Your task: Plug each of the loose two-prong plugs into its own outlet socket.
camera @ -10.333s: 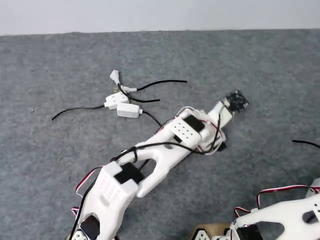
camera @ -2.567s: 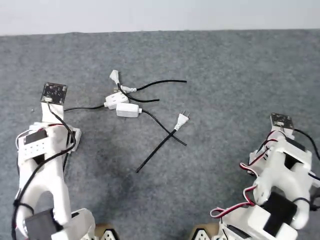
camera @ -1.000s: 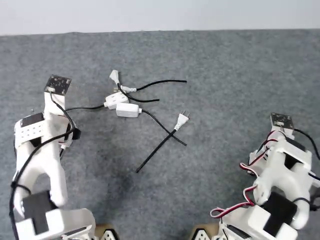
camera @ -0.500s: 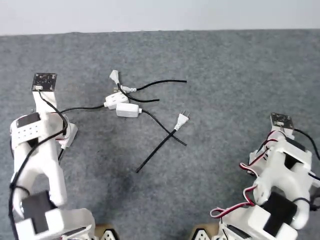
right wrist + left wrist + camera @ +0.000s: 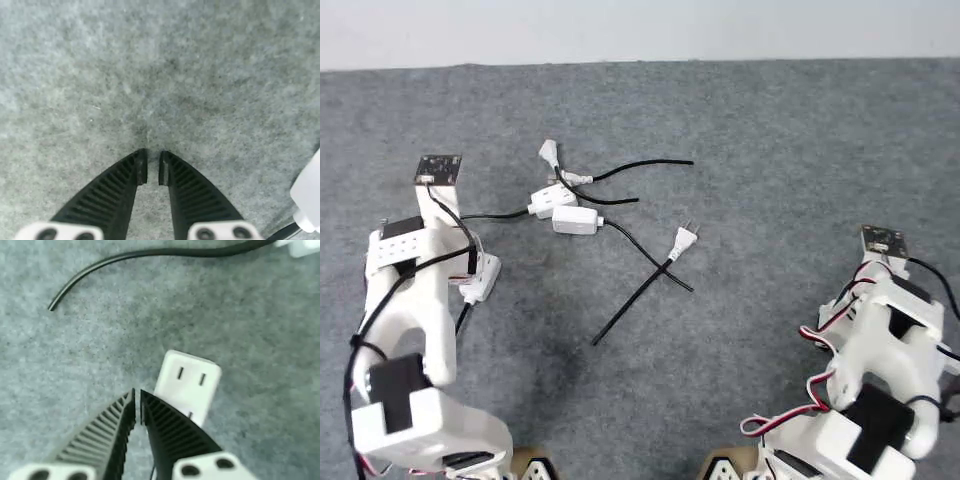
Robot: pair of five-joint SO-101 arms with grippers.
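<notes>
1. My left jaws are together and empty, just beside a white outlet socket on the table.
2. My right jaws are together too.
3. The loose two-prong plug lies mid-table, well apart from the socket.
4. I think I am between grabs. Next I need to open up and grasp that socket.

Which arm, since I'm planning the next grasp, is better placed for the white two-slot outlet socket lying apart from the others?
Left. The left gripper sits right beside the white two-slot outlet socket; the right gripper hangs over grey carpet elsewhere.
</notes>
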